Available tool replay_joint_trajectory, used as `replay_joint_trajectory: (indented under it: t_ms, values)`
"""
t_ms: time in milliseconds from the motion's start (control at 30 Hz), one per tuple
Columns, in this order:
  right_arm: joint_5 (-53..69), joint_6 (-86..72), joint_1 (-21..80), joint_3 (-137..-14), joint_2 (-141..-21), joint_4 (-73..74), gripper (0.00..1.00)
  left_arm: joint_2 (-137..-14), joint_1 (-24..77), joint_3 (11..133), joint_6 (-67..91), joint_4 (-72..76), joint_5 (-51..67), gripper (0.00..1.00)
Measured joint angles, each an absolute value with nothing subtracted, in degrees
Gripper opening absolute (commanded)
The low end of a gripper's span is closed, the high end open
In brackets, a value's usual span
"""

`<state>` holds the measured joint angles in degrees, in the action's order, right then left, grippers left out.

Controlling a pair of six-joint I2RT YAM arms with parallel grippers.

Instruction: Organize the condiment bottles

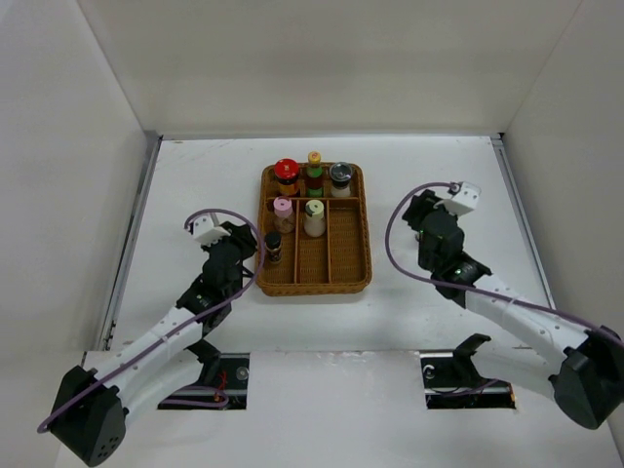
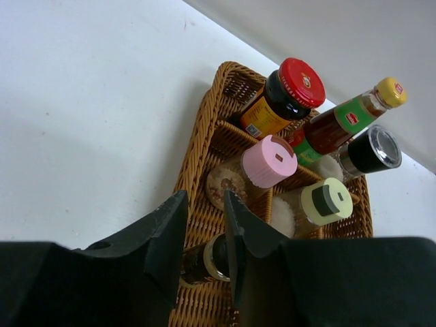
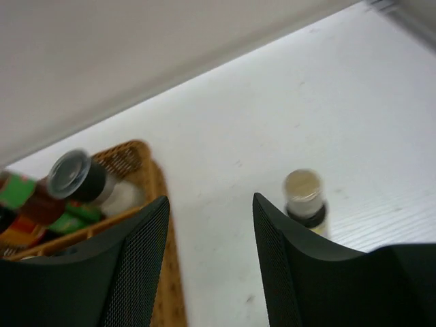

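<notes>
While the left arm leans in at the near-left corner of the wicker tray (image 1: 312, 290), the left gripper (image 2: 206, 199) is up in the air to the left of the dark bottle (image 2: 199, 263). Nothing fills the gap from finger to finger, though the pincer is drawn in narrow. From overhead, the dark bottle stands upright in the near part of the tray's left lane, just inside the wicker wall.

Across to the right gripper (image 3: 210, 199): its fingers are spread wide with nothing between them, and it hangs over the white table (image 1: 195, 185) to the right of the tray. Just past its right finger stands the yellow-capped bottle (image 3: 304, 194), upright on the table, outside the tray and well apart from the rest. The wrist shot is blurred, and I can't pick that bottle out from overhead.

Further back inside the tray, the pink-capped bottle (image 1: 283, 207) sits in the left lane just beyond the dark one. The pale-green-capped bottle (image 1: 314, 209) is beside it in the centre lane.

At the far end, three stand close together against the back wall. The red-capped bottle (image 1: 286, 170) is on the left and the orange-yellow-capped bottle (image 1: 315, 159), with its green label, is in the middle. The silver-grey-capped jar (image 1: 340, 174) is on the right. All three are upright.
</notes>
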<state>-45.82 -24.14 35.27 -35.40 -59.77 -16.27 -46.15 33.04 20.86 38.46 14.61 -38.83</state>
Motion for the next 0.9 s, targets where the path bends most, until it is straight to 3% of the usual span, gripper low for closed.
replay_joint_trajectory:
  t_ms: [167, 333, 533, 900]
  values:
    - [-47.6, -21.7, 28.1, -37.6, -58.2, -13.4, 0.5, -45.1, 32.6, 17.7, 39.0, 18.9, -38.0, 0.3]
    - [-47.9, -20.4, 22.8, -40.4, -62.4, -11.3, 0.58, -45.1, 31.4, 15.9, 39.6, 22.1, -36.4, 0.32]
    - [-46.3, -19.3, 20.2, -42.4, -70.0, -7.6, 0.62, -45.1, 30.8, 13.8, 41.0, 24.3, -34.4, 0.33]
    - [-43.9, -19.0, 19.5, -43.8, -74.7, -5.9, 0.59, -46.3, 29.2, 13.1, 42.7, 25.2, -33.0, 0.34]
